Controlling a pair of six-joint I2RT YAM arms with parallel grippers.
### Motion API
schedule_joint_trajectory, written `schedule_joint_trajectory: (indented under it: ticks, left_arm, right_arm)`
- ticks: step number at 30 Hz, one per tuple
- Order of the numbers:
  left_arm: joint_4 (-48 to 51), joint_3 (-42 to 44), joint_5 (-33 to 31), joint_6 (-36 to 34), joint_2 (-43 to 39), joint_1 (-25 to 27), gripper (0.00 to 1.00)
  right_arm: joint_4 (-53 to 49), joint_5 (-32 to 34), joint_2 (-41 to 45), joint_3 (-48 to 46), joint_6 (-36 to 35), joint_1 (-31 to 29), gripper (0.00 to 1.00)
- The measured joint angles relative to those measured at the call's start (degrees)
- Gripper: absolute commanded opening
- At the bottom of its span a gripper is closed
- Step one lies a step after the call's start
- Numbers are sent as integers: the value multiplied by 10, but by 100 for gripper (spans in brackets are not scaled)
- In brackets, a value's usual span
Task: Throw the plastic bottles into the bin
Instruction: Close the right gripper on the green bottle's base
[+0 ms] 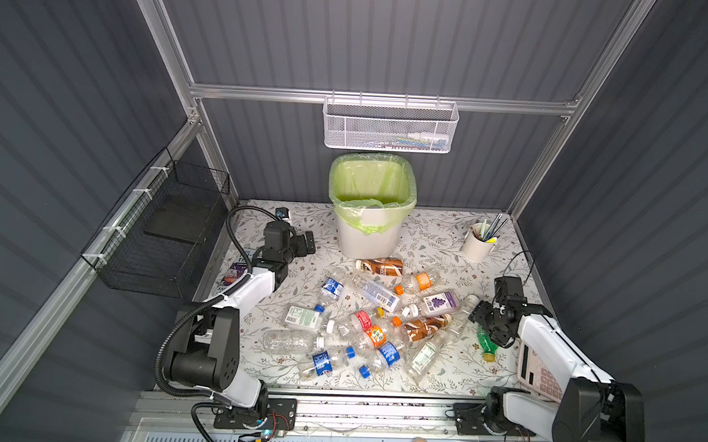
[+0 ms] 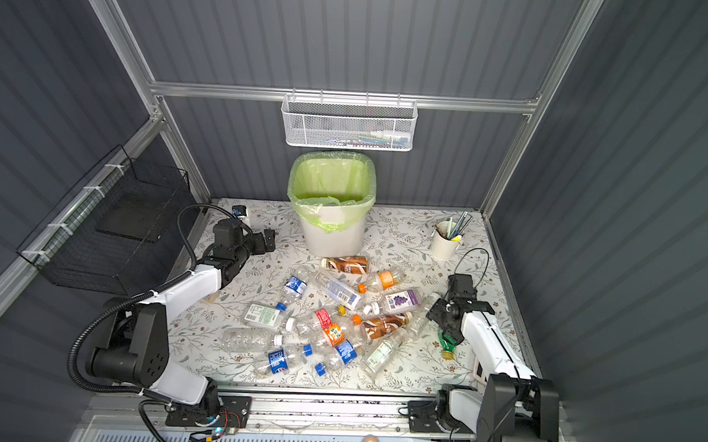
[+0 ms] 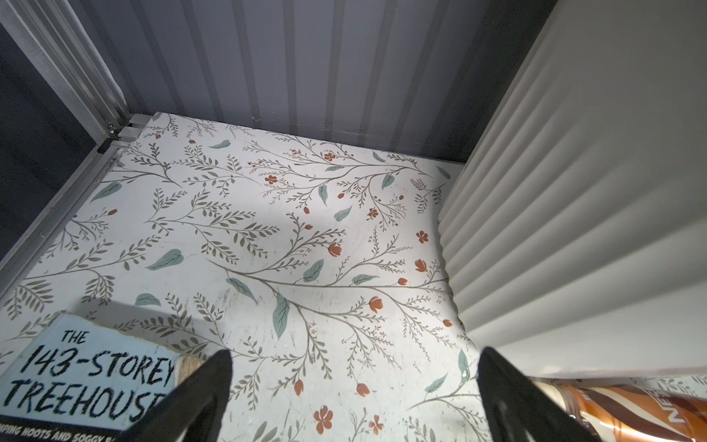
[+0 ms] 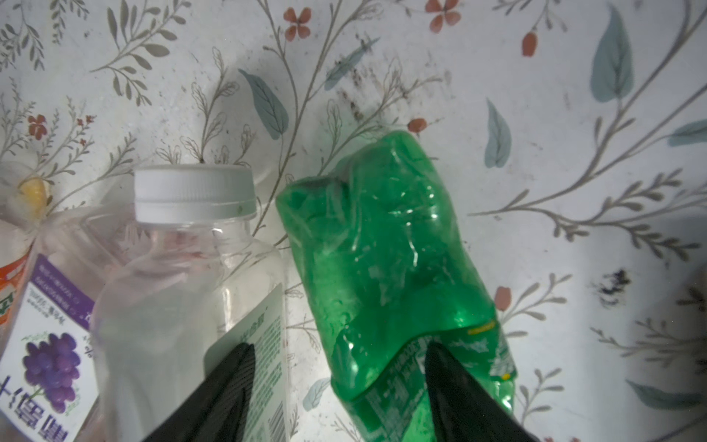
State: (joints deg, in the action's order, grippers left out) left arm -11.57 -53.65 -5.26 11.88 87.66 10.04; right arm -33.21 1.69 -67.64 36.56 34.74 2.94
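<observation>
Fifteen plastic bottles (image 1: 375, 291) lie on the bench (image 1: 439, 235), by my count in a top view, though the heap overlaps and the count may be off. Two have brown labels, two orange, three blue, one purple and one red. The rest are clear or white-labelled. Most are scattered over the middle of the bench, in front of the bin (image 1: 368, 239). One, a crushed green bottle (image 4: 382, 248) with a yellow cap, lies apart near the right edge. The single bin, lined in light green, stands at the middle of the back edge.

The right tool (image 4: 338, 346) hangs over the green bottle with its jaws partway apart. One finger shows over the bottle's label, the other over a white-capped clear bottle (image 4: 191, 268) beside it. Whether either touches, I cannot tell. The left tool (image 3: 354, 356) stands wide with nothing between its fingers, near the back left corner, between the bin and one book (image 3: 88, 379).

One cup of pens (image 1: 478, 247) stands near the back right corner. One calculator (image 1: 537, 375) lies by the right edge. One white mesh basket (image 1: 390, 126) and one black wire basket (image 1: 164, 228) hang on the frame.
</observation>
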Motion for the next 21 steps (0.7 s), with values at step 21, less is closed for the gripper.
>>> schedule_joint_trajectory:
  ticks: [21]
  left_arm:
    - [0, 0, 8, 0, 8, 0, 100]
  right_arm:
    - [-25, 25, -37, 20, -38, 39, 91]
